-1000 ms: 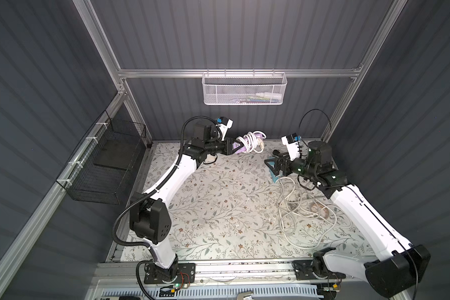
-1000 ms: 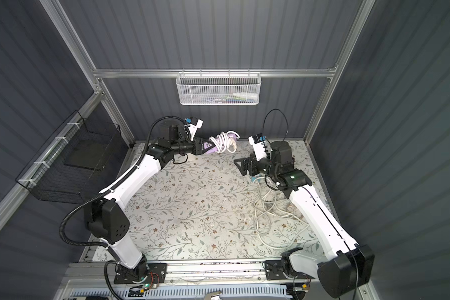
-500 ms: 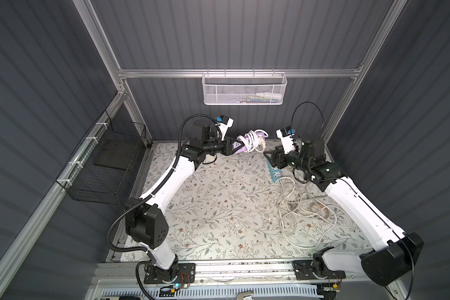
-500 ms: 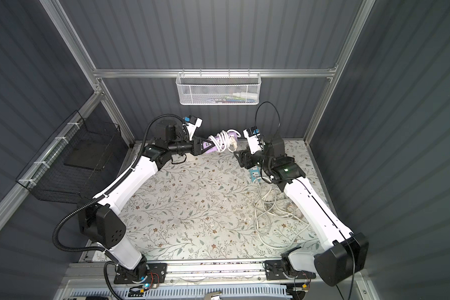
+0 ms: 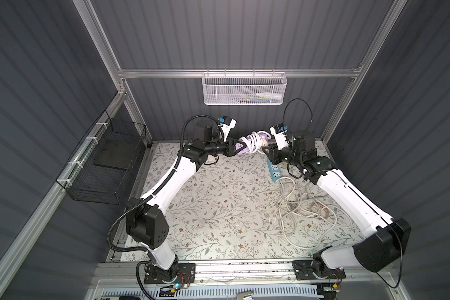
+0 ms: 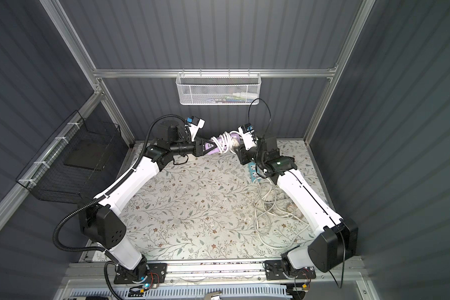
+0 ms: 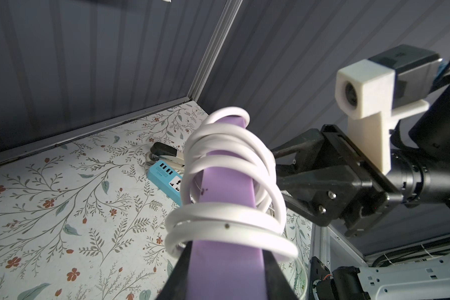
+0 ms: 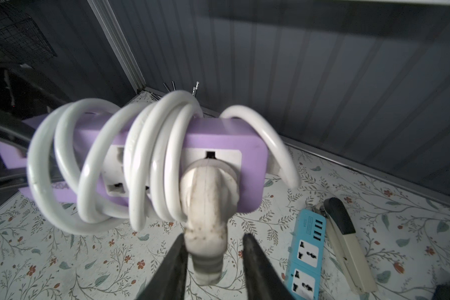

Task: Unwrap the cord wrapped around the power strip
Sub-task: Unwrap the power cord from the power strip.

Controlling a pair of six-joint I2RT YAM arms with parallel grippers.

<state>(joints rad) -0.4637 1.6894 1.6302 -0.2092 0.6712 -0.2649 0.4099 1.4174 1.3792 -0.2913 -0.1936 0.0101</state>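
1. Your left gripper [image 7: 227, 252] is clamped on one end of the purple power strip [image 7: 226, 166] and holds it in the air. The body looks rigid and light.
2. Ahead of those fingertips the white cord [image 8: 146, 145] coils round the strip. It looks thick, springy and probably smooth.
3. Its plug [image 8: 208, 197] sits in the far-end socket, between the parted jaws of your right gripper [image 8: 213, 237]. Take hold there, where it is hard.
4. Below both hands lies the floral mat [image 5: 218, 207], with a blue strip [image 8: 307, 249], a stapler [image 8: 346, 233] and loose cables [image 5: 296, 202]. The back wall is close behind.
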